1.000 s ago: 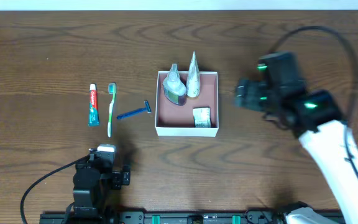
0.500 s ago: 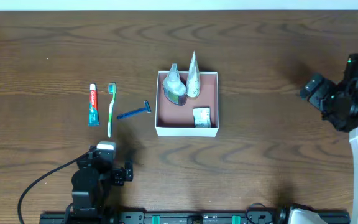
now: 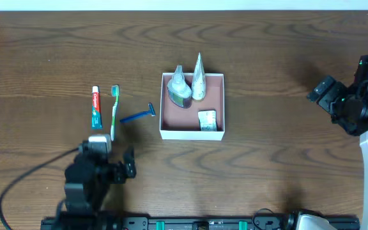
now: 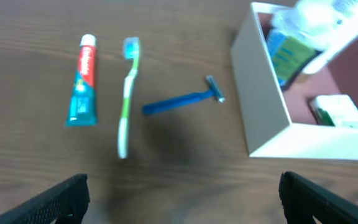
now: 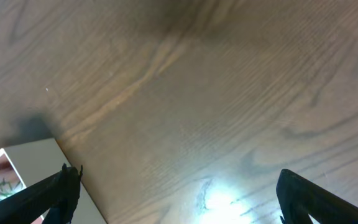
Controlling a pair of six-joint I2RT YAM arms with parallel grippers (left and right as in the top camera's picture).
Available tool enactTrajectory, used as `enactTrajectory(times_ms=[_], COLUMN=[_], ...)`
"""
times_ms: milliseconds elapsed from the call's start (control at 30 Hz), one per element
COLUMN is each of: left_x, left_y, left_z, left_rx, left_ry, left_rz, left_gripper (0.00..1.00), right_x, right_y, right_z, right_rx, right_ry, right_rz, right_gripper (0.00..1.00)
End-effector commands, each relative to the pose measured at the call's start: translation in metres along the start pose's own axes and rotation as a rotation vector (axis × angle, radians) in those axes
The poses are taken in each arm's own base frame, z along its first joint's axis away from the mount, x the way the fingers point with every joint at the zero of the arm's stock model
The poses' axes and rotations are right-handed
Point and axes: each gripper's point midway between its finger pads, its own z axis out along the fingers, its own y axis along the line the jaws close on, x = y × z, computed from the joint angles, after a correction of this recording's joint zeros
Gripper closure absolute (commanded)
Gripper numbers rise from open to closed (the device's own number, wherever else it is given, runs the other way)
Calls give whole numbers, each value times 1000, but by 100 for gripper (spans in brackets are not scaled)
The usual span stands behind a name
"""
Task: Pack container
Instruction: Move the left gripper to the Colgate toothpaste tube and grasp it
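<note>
A dark, wood-grained table (image 3: pixel 267 51) carries everything. On its left part a red-and-teal toothpaste tube (image 3: pixel 96 108) and a green toothbrush (image 3: pixel 114 112) lie side by side, close but apart, with a blue razor (image 3: pixel 137 115) angled just beside the brush. The square white container (image 3: pixel 191 135) sits near the middle, the razor's head near its wall.

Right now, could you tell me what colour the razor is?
The razor is blue, clearest in the left wrist view.

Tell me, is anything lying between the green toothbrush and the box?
Yes. The blue razor lies flat between the toothbrush and the left wall of the container, touching neither. Lifted over it, the toothbrush would probably pass.
</note>
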Motion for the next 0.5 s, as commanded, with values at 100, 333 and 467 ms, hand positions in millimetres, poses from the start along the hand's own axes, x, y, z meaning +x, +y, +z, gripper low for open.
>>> enactTrajectory(times_ms=[100, 333, 467], left_x=[-62, -119, -124], left_y=[24, 48, 66], left_z=[2, 40, 63], left_rx=[-212, -294, -328], left_ry=[145, 294, 335], left_rz=[-20, 0, -27], left_gripper=[2, 2, 2], right_x=[0, 0, 0], right_y=[-1, -1, -1], right_z=[1, 1, 1], right_rx=[-1, -1, -1], right_ry=[5, 5, 5], right_rz=[8, 7, 8], right_gripper=[1, 1, 1])
